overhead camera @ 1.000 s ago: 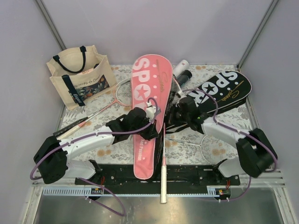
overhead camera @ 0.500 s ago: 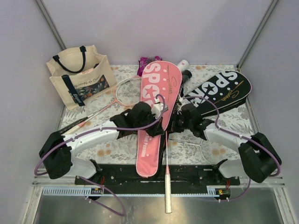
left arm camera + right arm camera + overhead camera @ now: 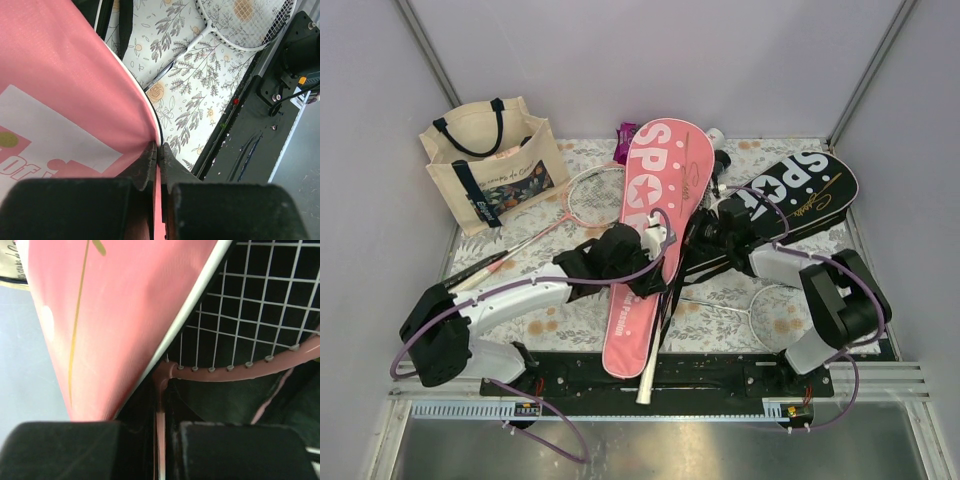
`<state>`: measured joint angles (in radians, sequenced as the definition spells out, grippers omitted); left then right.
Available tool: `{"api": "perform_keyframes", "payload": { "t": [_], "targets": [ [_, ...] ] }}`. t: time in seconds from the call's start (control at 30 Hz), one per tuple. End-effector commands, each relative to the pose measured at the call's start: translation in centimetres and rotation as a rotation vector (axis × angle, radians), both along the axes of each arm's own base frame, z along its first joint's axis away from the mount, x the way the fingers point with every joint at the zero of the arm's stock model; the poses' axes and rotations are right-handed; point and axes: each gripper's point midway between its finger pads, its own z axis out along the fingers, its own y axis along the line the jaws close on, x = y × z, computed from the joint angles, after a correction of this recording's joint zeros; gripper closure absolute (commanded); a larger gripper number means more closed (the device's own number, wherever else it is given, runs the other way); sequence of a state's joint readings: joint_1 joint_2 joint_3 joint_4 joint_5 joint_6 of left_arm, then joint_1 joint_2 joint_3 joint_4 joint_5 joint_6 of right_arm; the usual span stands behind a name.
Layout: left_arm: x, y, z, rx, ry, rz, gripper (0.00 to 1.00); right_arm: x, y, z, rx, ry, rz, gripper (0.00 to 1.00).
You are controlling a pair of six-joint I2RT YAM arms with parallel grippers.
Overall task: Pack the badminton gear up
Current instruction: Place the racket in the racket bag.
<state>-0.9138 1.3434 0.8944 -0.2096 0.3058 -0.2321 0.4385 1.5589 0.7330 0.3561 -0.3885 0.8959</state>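
A pink "SPORT" cover (image 3: 655,190) lies lengthwise down the middle of the table. My left gripper (image 3: 648,268) is shut on its right edge, and the left wrist view shows the pink cloth (image 3: 65,90) pinched at the fingertips (image 3: 159,148). A pink racket's strung head (image 3: 240,371) sits at the cover's (image 3: 115,315) open side. My right gripper (image 3: 161,407) is shut on its thin shaft just below the throat. The racket's white handle (image 3: 646,380) sticks out over the near edge. A black "SPORT" cover (image 3: 790,195) lies at the right.
A second pink racket (image 3: 592,195) lies left of the cover, beside the cream tote (image 3: 490,165). A white racket (image 3: 770,305) rests near the right arm. A white tube (image 3: 717,137), a black tube (image 3: 723,160) and a purple packet (image 3: 625,130) lie at the back.
The pink cover's head has swung to the right. The racket's handle end has moved back from the near edge and to the left. The right gripper has shifted toward the back.
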Motion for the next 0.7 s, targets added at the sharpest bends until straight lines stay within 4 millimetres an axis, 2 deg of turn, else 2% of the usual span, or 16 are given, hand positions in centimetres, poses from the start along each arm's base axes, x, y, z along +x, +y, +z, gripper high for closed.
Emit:
{"api": "perform_keyframes", "payload": {
  "t": [0.0, 0.23, 0.37, 0.47, 0.67],
  "targets": [
    [-2.3, -0.4, 1.0, -0.048, 0.010, -0.068, 1.00, 5.1, 1.7, 9.1, 0.238, -0.234, -0.039, 1.00],
    [-2.8, 1.3, -0.6, -0.025, 0.028, -0.009, 1.00, 8.9, -1.2, 9.4, 0.269, -0.228, -0.196, 1.00],
    [-3.4, 1.0, 0.1, -0.105, 0.066, 0.019, 1.00, 10.6, -1.0, 9.6, 0.279, -0.238, -0.233, 1.00],
    [-3.6, 0.8, 0.9, -0.155, 0.081, 0.034, 1.00, 11.9, -0.8, 8.6, 0.287, -0.210, -0.260, 1.00],
    [-3.7, 1.4, 0.5, -0.183, 0.098, 0.082, 1.00, 13.8, -1.4, 7.4, 0.271, -0.152, -0.346, 1.00]
  ]
}}
